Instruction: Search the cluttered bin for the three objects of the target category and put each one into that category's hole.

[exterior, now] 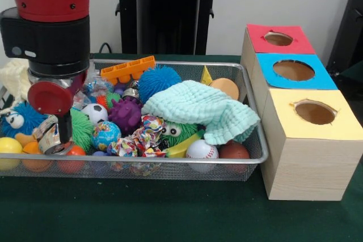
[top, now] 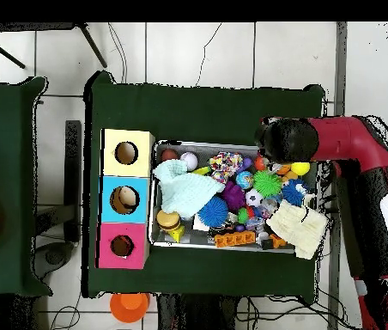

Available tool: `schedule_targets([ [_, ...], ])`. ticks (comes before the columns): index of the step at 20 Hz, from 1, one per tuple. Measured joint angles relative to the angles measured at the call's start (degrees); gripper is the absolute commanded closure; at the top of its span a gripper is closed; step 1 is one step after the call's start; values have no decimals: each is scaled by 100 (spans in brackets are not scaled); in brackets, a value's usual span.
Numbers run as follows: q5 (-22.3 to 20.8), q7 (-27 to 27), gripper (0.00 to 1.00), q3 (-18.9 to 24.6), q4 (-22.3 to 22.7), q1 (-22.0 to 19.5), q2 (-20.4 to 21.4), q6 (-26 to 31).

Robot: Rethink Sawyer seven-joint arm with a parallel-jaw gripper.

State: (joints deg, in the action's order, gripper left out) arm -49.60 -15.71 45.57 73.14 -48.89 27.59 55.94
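Note:
A wire mesh bin (exterior: 256,140) (top: 199,143) is heaped with toys. My gripper (exterior: 58,143) reaches down into its left end in the front view, beside a shiny patterned can (exterior: 47,135) and a blue furry toy (exterior: 20,118). From overhead the arm's wrist (top: 287,139) hides it. Near the gripper lie a green spiky ball (exterior: 83,128), a soccer ball (exterior: 95,113), a globe ball (exterior: 105,134) and a yellow ball (exterior: 8,145). A mint cloth (exterior: 201,109) (top: 178,189) drapes over the bin's right half. Beside the bin stand three boxes with holes: red (exterior: 279,38), blue (exterior: 294,70), yellow (exterior: 315,113).
Also in the bin are a blue spiky ball (exterior: 159,80), a purple spiky ball (exterior: 126,115), a baseball (exterior: 202,150), a brown ball (exterior: 234,151), an orange ball (exterior: 227,88), an orange block (exterior: 127,70) and a crumpled multicoloured wrapper (exterior: 142,138). A cream cloth (top: 299,228) hangs over one corner.

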Motion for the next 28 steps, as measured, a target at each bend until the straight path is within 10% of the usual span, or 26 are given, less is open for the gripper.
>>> schedule_targets([
  [19, -502, 0, 100, -500, 1, 425, 458, -55],
  [20, -508, 0, 0, -575, 1, 495, 493, -55],
  [28, -517, 0, 0, -838, 2, 778, 545, -56],
])
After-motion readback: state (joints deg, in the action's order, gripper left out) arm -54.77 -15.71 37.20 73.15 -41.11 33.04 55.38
